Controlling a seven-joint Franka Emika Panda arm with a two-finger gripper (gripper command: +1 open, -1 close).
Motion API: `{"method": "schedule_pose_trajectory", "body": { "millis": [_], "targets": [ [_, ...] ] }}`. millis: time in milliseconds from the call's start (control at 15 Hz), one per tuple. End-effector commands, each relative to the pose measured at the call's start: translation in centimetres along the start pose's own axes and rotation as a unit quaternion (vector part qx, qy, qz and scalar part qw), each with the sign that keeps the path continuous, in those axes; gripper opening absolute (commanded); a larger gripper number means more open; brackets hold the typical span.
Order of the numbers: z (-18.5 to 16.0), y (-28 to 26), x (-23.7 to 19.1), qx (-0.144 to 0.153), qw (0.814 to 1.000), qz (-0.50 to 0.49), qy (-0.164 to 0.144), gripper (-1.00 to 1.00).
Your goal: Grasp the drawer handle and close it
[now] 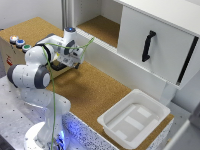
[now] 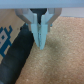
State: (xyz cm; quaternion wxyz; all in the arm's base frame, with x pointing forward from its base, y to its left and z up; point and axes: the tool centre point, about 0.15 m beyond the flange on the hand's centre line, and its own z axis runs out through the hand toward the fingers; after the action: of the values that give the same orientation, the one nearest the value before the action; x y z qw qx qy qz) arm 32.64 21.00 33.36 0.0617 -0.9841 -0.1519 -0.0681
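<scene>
A grainy, cork-like board (image 1: 95, 90) with a rough matt face covered the worktop, its speckled tan texture showing clearly in the wrist view. The cabinet's sliding door (image 1: 150, 42) presented a smooth, matt white panel that looked like laminated board, while the door handle (image 1: 148, 46) was plain black with a slight sheen. A shallow tray (image 1: 152, 107) looked like smooth white plastic, faintly glossy. The arm (image 1: 37, 70) wore glossy white shells with dark joints. The gripper (image 2: 40, 44) had pale, smooth fingers (image 2: 37, 35), seemingly plastic, beside a matt black cable (image 2: 17, 57).
</scene>
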Motion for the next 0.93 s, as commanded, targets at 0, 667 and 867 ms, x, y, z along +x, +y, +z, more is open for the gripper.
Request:
{"method": "schedule_pose_trajectory", "body": {
  "millis": [0,667,867],
  "targets": [
    [1.9,-4.4,0.8,-0.009,0.999,-0.022,0.029,-1.0],
    [2.5,-10.1,0.9,-0.022,0.995,-0.086,0.042,-1.0],
    [2.4,-7.1,1.1,-0.035,0.997,-0.059,0.03,-1.0]
  ]
}}
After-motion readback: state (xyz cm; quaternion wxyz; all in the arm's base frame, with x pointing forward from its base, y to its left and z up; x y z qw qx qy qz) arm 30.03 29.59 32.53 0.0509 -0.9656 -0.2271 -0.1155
